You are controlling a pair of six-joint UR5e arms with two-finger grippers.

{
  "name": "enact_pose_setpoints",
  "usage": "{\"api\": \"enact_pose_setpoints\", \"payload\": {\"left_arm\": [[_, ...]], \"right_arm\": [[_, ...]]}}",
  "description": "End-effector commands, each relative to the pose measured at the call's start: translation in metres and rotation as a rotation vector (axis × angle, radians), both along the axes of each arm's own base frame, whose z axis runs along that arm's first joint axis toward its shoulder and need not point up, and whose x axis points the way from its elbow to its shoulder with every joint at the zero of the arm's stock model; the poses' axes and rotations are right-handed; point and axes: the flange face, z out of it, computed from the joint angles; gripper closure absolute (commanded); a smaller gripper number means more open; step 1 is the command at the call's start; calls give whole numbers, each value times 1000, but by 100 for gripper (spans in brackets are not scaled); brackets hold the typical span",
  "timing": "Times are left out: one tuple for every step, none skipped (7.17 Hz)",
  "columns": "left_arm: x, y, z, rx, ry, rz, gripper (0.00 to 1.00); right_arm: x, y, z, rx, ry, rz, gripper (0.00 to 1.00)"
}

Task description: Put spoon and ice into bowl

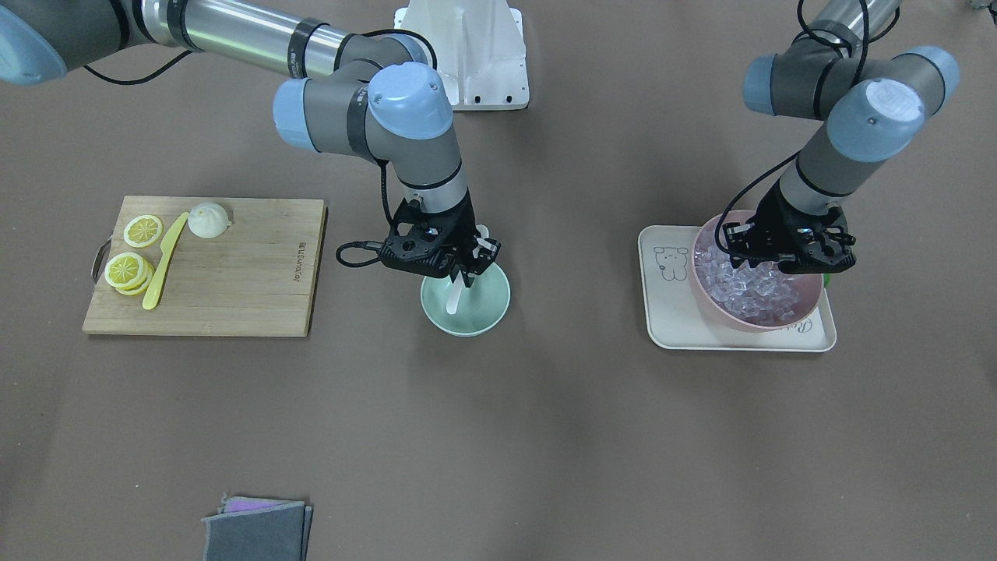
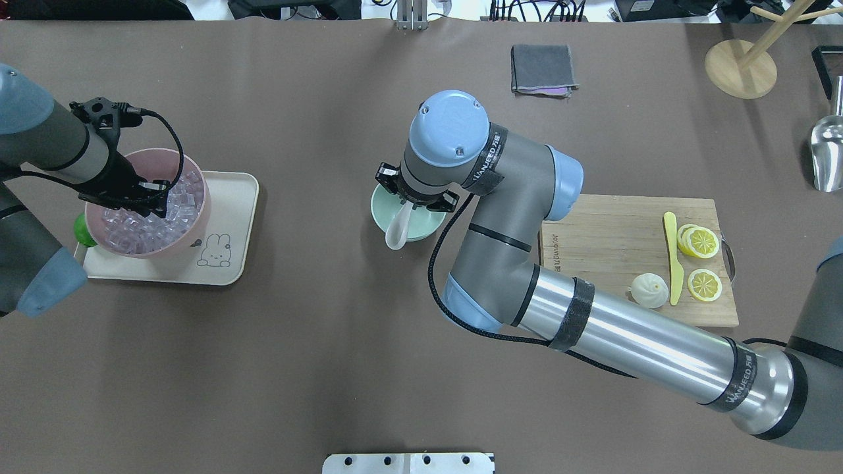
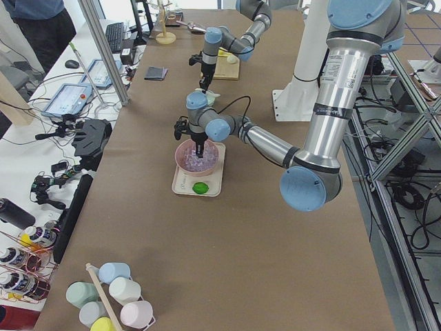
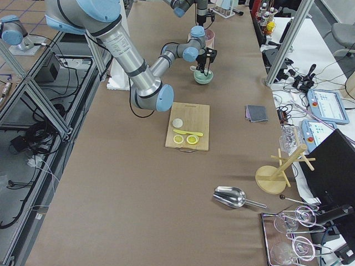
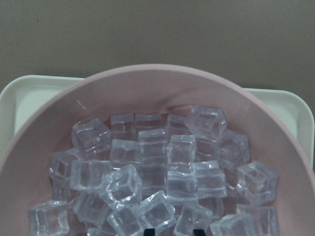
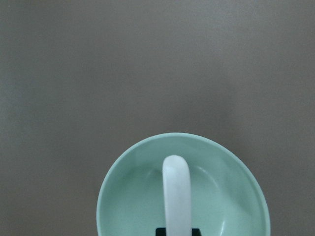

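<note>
The mint-green bowl (image 1: 484, 308) (image 2: 428, 224) (image 6: 128, 196) stands mid-table. My right gripper (image 1: 467, 273) (image 6: 177, 230) hangs over it, shut on the white spoon (image 1: 454, 298) (image 2: 396, 232) (image 6: 176, 196). The spoon's handle points into the bowl and its head reaches over the rim on the robot's side. Several ice cubes (image 5: 147, 147) (image 2: 178, 197) fill a larger pink bowl (image 1: 705, 234) (image 5: 162, 73). My left gripper (image 1: 787, 269) (image 2: 155, 207) (image 5: 173, 231) is lowered into that ice, its tips about one cube apart with a cube between them.
The pink bowl sits on a cream tray (image 1: 670, 312) (image 2: 230, 263) with a green object (image 2: 80, 229) at its edge. A wooden cutting board (image 1: 234, 265) holds a yellow knife (image 1: 163, 261), lemon slices and a bun. A grey cloth (image 1: 257, 530) lies apart.
</note>
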Motion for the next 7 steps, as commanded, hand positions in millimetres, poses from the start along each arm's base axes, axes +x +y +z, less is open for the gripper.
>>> {"api": "enact_pose_setpoints", "payload": {"left_arm": [[-2, 3, 0, 0, 2, 0, 100], [-4, 4, -3, 5, 6, -1, 100], [-7, 7, -2, 5, 5, 0, 100], [-10, 10, -5, 10, 11, -1, 62], [-12, 12, -10, 18, 17, 0, 30], [-12, 12, -8, 14, 13, -2, 26], [-14, 15, 0, 6, 5, -1, 24]], "right_arm": [[-2, 2, -3, 7, -8, 8, 100], [-1, 0, -5, 19, -15, 30, 100], [-6, -8, 1, 31, -25, 44, 100], [-15, -16, 1, 40, -22, 58, 100], [-18, -18, 0, 28, -22, 66, 100], [-16, -20, -4, 16, -30, 80, 100], [-13, -26, 2, 16, -20, 89, 98]]}}
